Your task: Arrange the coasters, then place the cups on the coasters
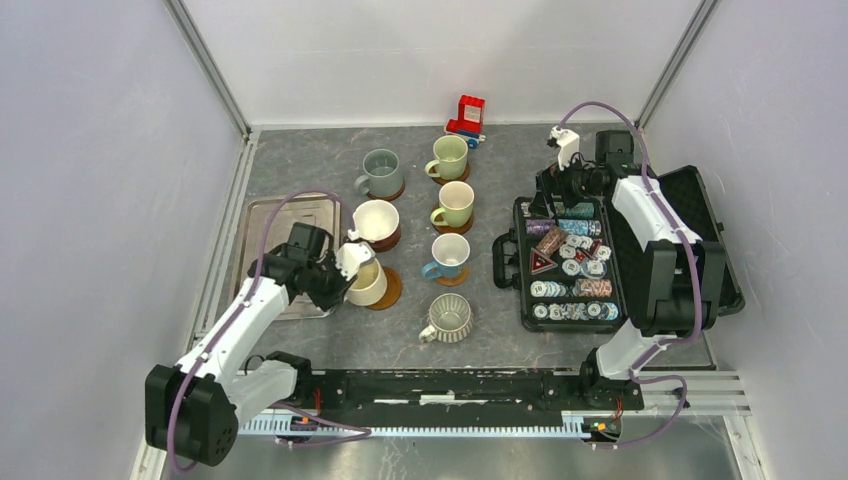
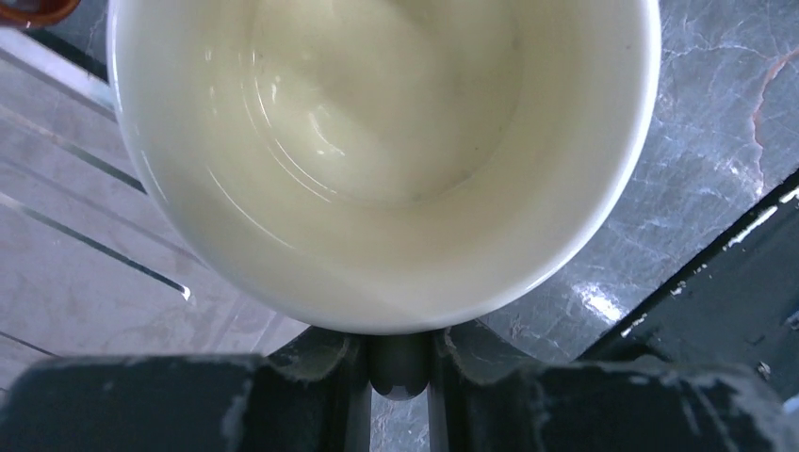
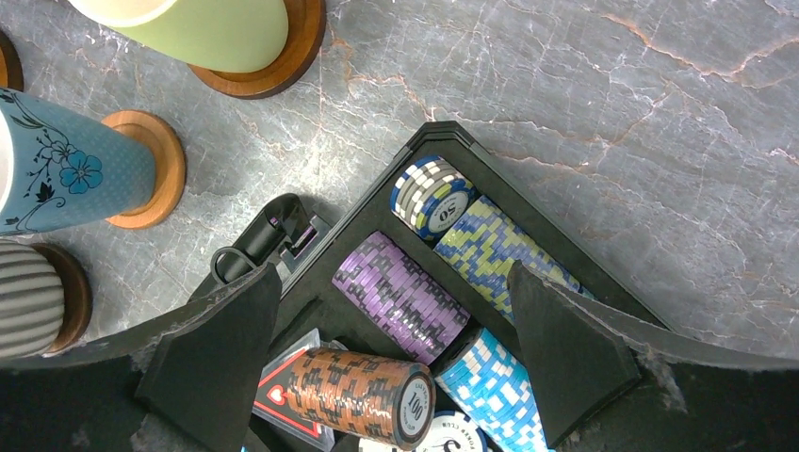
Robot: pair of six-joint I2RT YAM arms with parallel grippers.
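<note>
The left jaws are closed on the near side of the cream mug [image 1: 366,283], pinching a narrow dark part just under its rim that the wrist view shows too poorly to name. This mug is at the near left of the group, just beside the right edge of the tray [image 1: 285,215]. It overlaps a coaster [image 1: 391,291] whose right side shows past it; whether the mug rests on that coaster or hangs just above it cannot be told. From the left wrist its pale, empty bowl fills the view, with tray under its left side and desk [image 1: 330,345] under its right. Behind it in the same column stand the brown mug [image 1: 377,222] and, farthest, the grey-green mug [image 1: 381,172], each upright on a coaster. The right column runs from far to near: two green mugs [image 1: 449,157] [image 1: 455,203], the blue mug [image 1: 450,255] and the ribbed mug [image 1: 449,317]. The right wrist view shows a brown disc under the near green mug [image 3: 283,56], the blue mug [image 3: 155,169] and the ribbed mug [image 3: 73,297]. The right jaws stand wide open and hold nothing, hanging over the far end of the open case [image 1: 520,300], above rolls of chips [image 3: 400,292], well apart from the mugs. A red toy [image 1: 466,115] sits at the far edge of the desk
</note>
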